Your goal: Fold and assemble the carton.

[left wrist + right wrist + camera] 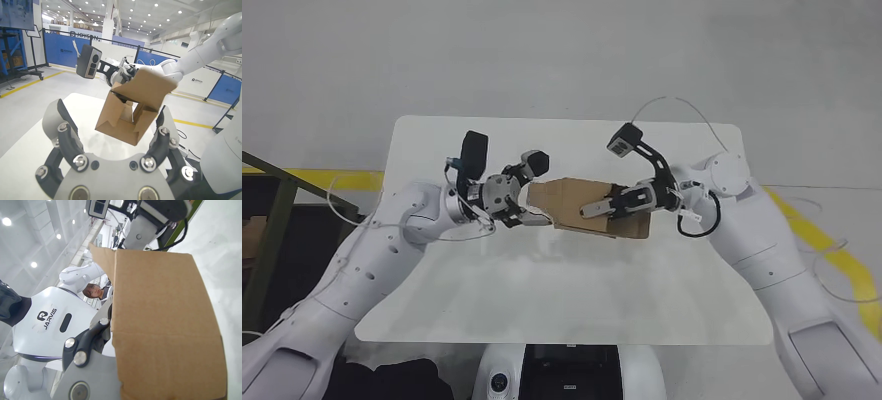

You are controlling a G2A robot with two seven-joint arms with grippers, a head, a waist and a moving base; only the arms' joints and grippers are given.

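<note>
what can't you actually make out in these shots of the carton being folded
1. Right pincer tips: right wrist view, the carton wall covers them.
2. Carton underside, and whether it touches the table: top view, its own top panel hides it.
3. Carton's far end: left wrist view, the raised flap blocks it.

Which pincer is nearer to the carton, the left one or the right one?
Right. The right pincer grips the carton itself; the left pincer is open, just before the carton's open end.
</note>
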